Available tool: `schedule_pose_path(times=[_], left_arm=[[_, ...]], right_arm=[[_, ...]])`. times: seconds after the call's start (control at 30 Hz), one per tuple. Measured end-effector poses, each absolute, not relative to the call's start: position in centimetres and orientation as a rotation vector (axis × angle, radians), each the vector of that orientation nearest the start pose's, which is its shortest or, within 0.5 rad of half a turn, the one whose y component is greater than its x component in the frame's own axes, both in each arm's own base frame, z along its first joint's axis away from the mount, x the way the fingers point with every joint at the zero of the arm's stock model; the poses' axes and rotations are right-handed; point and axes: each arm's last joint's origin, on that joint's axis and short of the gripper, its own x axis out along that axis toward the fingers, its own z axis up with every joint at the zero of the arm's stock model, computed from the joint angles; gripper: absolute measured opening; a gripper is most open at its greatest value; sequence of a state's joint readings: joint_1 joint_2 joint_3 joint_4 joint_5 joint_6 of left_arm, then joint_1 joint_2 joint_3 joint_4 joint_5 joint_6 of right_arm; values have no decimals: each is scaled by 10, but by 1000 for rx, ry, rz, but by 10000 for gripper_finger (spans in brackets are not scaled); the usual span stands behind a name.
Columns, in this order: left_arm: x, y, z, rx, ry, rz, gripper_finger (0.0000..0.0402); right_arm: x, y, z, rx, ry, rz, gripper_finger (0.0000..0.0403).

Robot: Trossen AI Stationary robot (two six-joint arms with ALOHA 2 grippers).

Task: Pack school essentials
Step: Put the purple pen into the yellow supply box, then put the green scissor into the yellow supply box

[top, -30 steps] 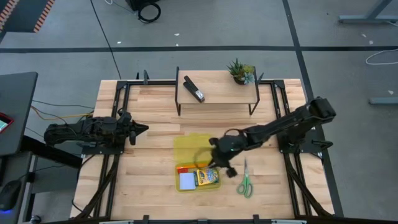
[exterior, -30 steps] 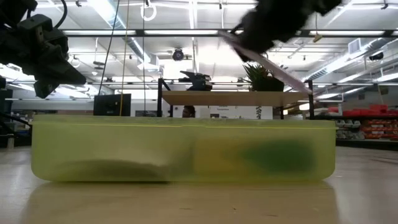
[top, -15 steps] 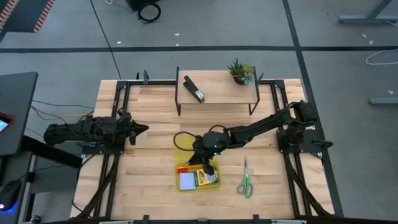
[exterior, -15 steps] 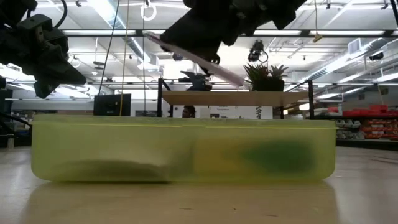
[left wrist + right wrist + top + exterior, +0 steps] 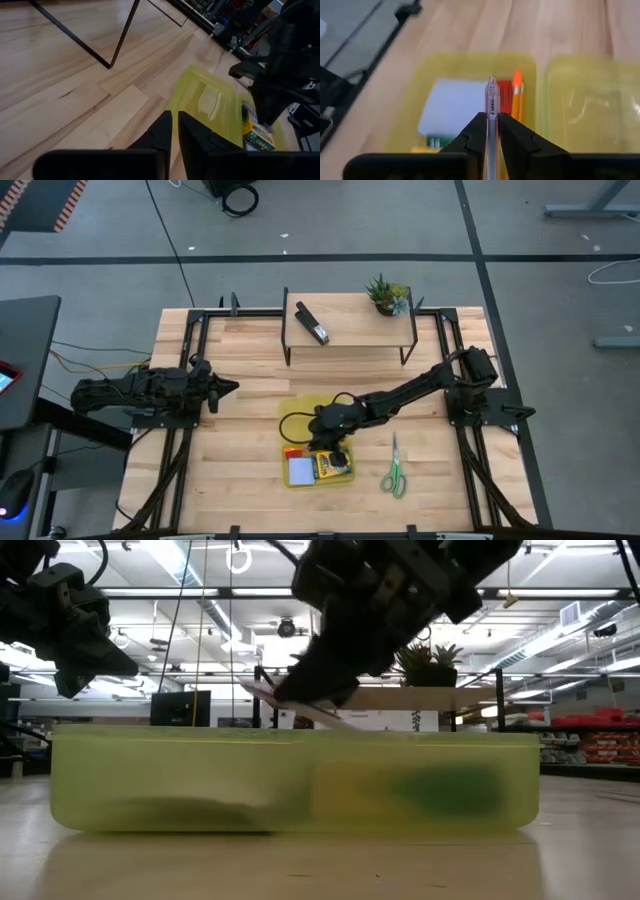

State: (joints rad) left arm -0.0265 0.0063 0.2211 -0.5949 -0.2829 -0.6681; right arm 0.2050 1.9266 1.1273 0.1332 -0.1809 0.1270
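The yellow translucent case [image 5: 300, 420] lies open on the table, its lid half on the far side. Its tray holds the pale blue notepad [image 5: 451, 106], red eraser [image 5: 504, 94], orange pencil [image 5: 517, 92] and crayon box [image 5: 334, 466]. My right gripper [image 5: 328, 444] hovers over the tray, shut on the purple pen [image 5: 492, 100]. In the low view the pen [image 5: 300, 708] slants just above the case rim [image 5: 295, 740]. The green-handled scissors [image 5: 393, 471] lie flat on the table to the right of the case. My left gripper [image 5: 228, 388] waits shut at the table's left. My right gripper pinches the purple pen's shaft [image 5: 492, 125] between its two fingers, and the pen runs along them. The pen's free end [image 5: 492, 81] sticks out forward past the fingertips. The gripper comes from above and from the table's right. The pen is lifted clear, slanting over the tray.
A raised wooden shelf [image 5: 350, 330] at the far edge carries the black stapler [image 5: 312, 323] and a small potted plant [image 5: 387, 293]. Black frame rails [image 5: 190, 370] run along both sides of the table. Bare wood lies between the case and my left gripper.
My right gripper has carried the pen from beside the scissors toward the table's left, over the case, and then down toward the tray. The pen, high above the case a second ago, now slants just above its rim. The gripper has stayed shut on it.
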Motion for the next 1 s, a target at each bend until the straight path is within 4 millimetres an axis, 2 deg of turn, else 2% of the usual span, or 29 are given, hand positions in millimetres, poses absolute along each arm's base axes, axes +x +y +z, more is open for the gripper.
schedule_pose_path(times=[0.17,0.33,0.47,0.8,1.0], left_arm=[[72,6,181,-598,275,368,31],[72,6,181,-598,276,368,32],[72,6,181,-598,277,368,38],[72,6,181,-598,276,368,33],[71,6,181,-598,277,368,31]], right_arm=[[386,85,149,103,734,297,86],[386,85,149,104,736,297,112],[382,84,162,79,721,307,119],[366,79,196,-127,684,406,119],[358,71,212,-164,673,419,119]])
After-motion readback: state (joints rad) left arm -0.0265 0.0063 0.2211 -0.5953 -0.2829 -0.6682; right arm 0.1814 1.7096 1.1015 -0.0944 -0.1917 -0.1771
